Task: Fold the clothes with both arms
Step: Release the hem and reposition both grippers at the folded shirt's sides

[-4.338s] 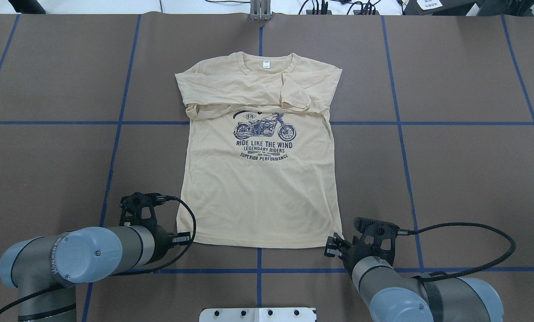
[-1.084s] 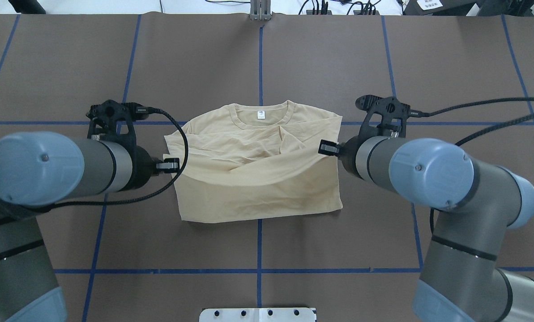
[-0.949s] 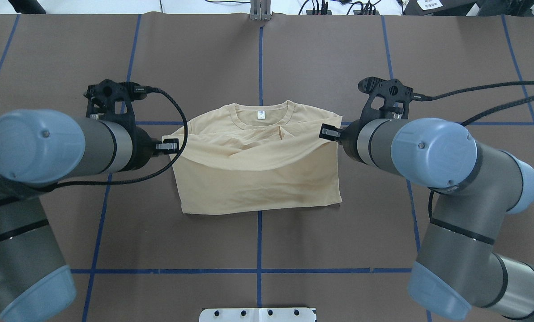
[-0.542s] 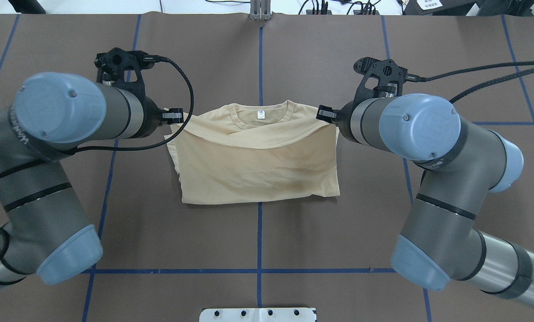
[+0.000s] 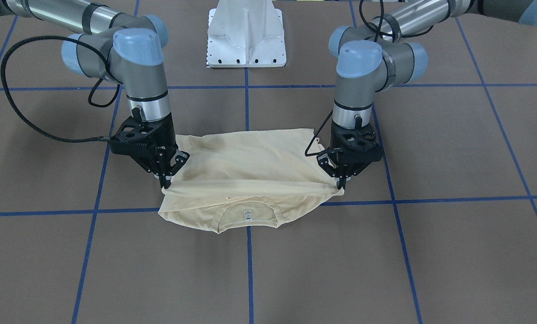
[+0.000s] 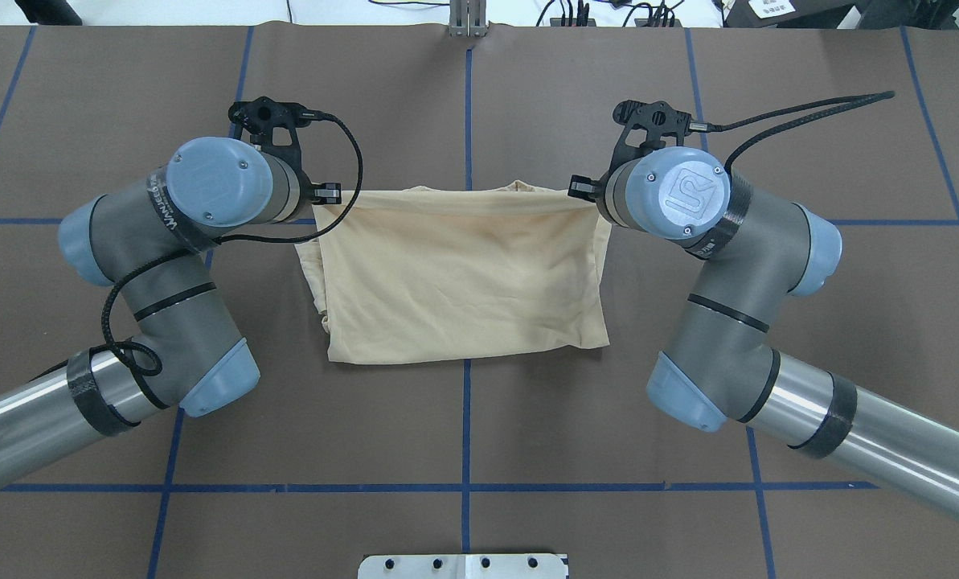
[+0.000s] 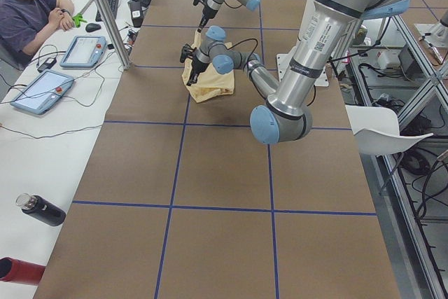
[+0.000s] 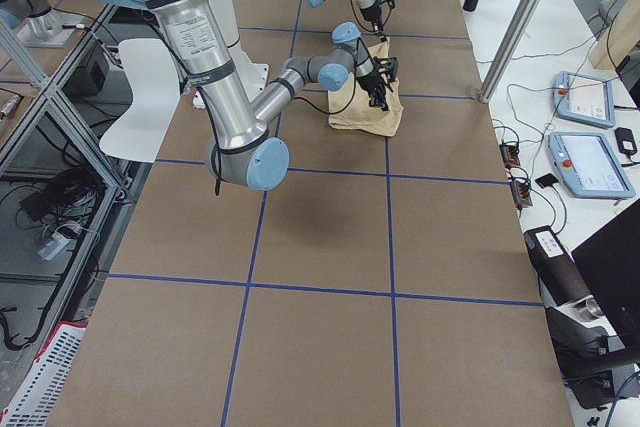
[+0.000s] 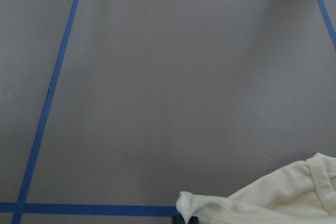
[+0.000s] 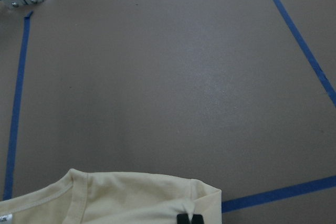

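A cream short-sleeved T-shirt [image 6: 463, 273] lies folded in half mid-tabletop [image 6: 463, 104], with its collar on the side away from the robot. The left arm's fingers [image 5: 340, 179] and the right arm's fingers [image 5: 164, 176] are each clamped on a hem corner, low over the shoulders. An uneven release could skew the top layer, and the thin knit may cling and lift. A bunched layer [image 6: 312, 273] pokes out on the left. The left arm's black cable [image 6: 359, 169] droops over that corner and might snag. A white base [image 5: 245, 31] stands well apart. A person [image 7: 31, 12] sits at a side desk.

The T-shirt [image 6: 463, 281] is cream-yellow with a white neck label [image 5: 247, 215], the table [image 6: 849, 322] brown with blue lines [image 6: 465, 426].
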Motion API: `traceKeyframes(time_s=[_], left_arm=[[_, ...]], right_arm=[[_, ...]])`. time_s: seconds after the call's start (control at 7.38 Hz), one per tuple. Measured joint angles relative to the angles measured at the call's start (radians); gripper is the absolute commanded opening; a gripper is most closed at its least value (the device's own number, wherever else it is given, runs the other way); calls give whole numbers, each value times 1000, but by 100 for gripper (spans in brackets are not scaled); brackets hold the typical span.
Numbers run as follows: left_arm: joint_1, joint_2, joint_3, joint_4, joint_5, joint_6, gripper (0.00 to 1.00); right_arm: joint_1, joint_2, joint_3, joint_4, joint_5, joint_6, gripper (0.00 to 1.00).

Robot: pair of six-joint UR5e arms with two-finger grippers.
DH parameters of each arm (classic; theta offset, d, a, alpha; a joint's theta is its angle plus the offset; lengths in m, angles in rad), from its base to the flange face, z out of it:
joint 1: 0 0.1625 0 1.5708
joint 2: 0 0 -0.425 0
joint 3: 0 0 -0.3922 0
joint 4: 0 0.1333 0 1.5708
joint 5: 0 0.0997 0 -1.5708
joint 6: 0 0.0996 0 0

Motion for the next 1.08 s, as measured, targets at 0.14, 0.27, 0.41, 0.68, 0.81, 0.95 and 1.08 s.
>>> traceKeyframes(time_s=[0.14,0.27,0.41,0.68,0.81,0.95,1.08], left_arm=[[-4,0,17,-53,-3,52,100],[-9,4,6,-97,-17,96,100],[-13,25,-31,-119,-58,118,100],[-11,146,-172,-139,-137,125,100],[9,201,-226,-142,-147,108,100],[55,230,-248,-145,-148,68,93],[112,242,-248,-156,-137,21,76]], right_arm=[[11,14,-26,16,7,-15,100],[31,33,-38,20,47,-42,100],[66,44,-34,19,131,-70,100],[123,14,6,22,247,-168,100],[132,-27,38,28,264,-215,100],[137,-63,71,30,270,-247,100],[138,-84,91,30,272,-263,100]])
